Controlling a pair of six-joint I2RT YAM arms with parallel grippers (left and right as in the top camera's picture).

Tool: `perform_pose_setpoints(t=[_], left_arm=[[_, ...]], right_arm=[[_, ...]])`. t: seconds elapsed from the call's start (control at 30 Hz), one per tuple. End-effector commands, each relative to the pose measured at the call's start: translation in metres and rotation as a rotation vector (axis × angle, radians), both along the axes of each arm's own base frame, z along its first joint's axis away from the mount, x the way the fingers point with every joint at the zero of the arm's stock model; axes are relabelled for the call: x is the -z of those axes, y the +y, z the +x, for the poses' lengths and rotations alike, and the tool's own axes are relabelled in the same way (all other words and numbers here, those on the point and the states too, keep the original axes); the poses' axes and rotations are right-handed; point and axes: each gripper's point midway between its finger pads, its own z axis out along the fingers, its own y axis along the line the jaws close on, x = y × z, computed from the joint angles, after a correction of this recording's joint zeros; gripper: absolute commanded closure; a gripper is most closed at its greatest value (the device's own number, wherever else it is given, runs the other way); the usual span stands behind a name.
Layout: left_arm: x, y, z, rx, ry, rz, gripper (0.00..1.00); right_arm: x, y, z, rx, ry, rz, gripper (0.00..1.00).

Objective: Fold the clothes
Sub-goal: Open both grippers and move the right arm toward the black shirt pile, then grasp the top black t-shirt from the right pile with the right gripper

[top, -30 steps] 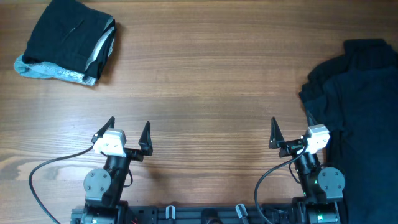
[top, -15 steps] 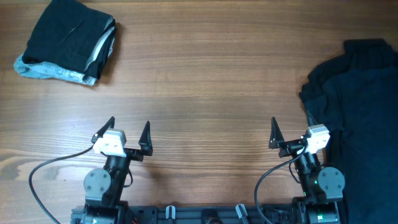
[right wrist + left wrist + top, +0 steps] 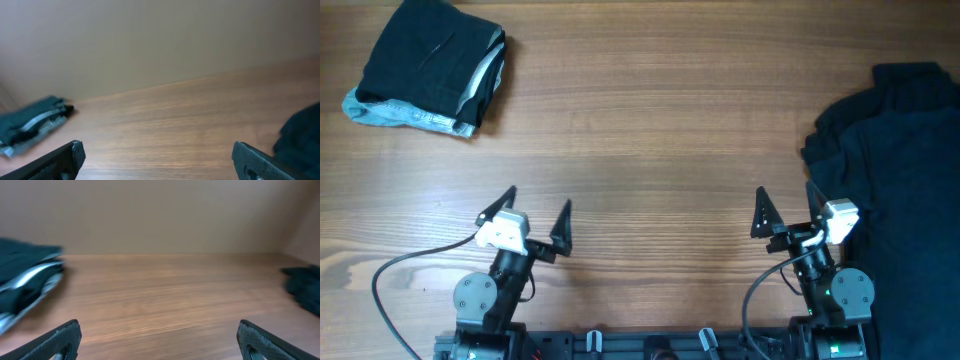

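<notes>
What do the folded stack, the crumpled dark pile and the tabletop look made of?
The folded stack: soft matte black-navy cloth, layered edges showing, on a pale grey-blue piece. The crumpled dark pile: same matte fabric with soft creases, possibly cotton jersey. The tabletop: wood grain with a satin finish; could be laminate.

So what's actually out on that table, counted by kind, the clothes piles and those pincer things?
Folded stack of clothes: 1 (dark pieces over a pale grey-blue one, far left corner)
Unfolded dark heap: 1 (right edge; the pieces in it cannot be counted)
Pincers: 2, the left pincer and the right pincer, both open and empty
Total: 4
</notes>
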Motion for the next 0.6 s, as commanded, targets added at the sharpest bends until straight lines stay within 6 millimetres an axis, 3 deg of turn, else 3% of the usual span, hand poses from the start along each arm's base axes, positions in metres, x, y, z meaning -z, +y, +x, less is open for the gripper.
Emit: perform_pose_setpoints(t=[0.0, 0.13, 0.23, 0.33, 0.47, 0.57], left_arm=[[-0.006, -0.034, -0.016, 0.224, -0.026, -0.011, 0.0], [-0.012, -0.035, -0.017, 0.229, -0.03, -0.055, 0.0], [-0.05, -0.034, -0.024, 0.234, -0.031, -0.208, 0.0], [-0.072, -0.031, -0.028, 0.215, -0.005, -0.242, 0.0], [-0.093, -0.024, -0.013, 0.136, 0.169, -0.247, 0.0], [-0.106, -0.022, 0.016, 0.076, 0.395, -0.228, 0.0]], right_arm=[[0.001, 0.006, -0.001, -0.038, 0.058, 0.24, 0.0], [-0.005, 0.029, -0.009, -0.18, 0.069, 0.26, 0.01], [-0.029, 0.053, -0.025, -0.34, 0.052, 0.127, 0.0], [-0.039, 0.056, -0.025, -0.347, 0.167, 0.121, 0.0], [-0.067, 0.056, -0.001, -0.341, 0.389, 0.062, 0.0], [-0.082, 0.054, 0.034, -0.318, 0.626, 0.07, 0.0]])
